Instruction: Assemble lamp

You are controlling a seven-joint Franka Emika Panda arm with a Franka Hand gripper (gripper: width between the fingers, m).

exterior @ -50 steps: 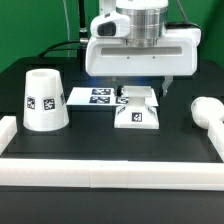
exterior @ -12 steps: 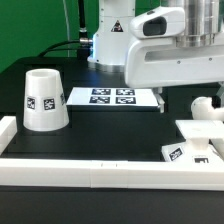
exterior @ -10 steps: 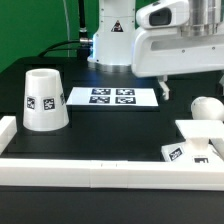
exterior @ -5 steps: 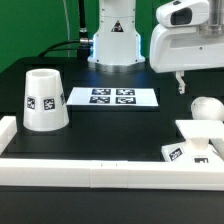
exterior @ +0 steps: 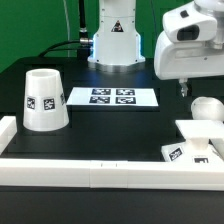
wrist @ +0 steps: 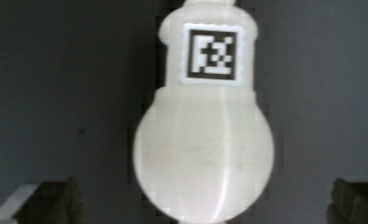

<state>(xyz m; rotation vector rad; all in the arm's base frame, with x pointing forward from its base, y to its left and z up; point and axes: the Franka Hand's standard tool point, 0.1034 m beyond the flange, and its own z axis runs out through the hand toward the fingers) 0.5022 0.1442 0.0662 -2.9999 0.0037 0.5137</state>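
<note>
White bulb (exterior: 205,108) lay at the exterior view's right, just beyond the square base (exterior: 195,143); my pincer (exterior: 182,88) hung above it, 2 fingertips (wrist: 48,200) spread wide, gripping nothing. Shade (exterior: 44,98) stood at that view's left.

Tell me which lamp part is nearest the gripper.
The bulb, lying on its side at the exterior view's right, filling the wrist view beneath the open gripper. The base lies farther; the shade stands far off.
</note>
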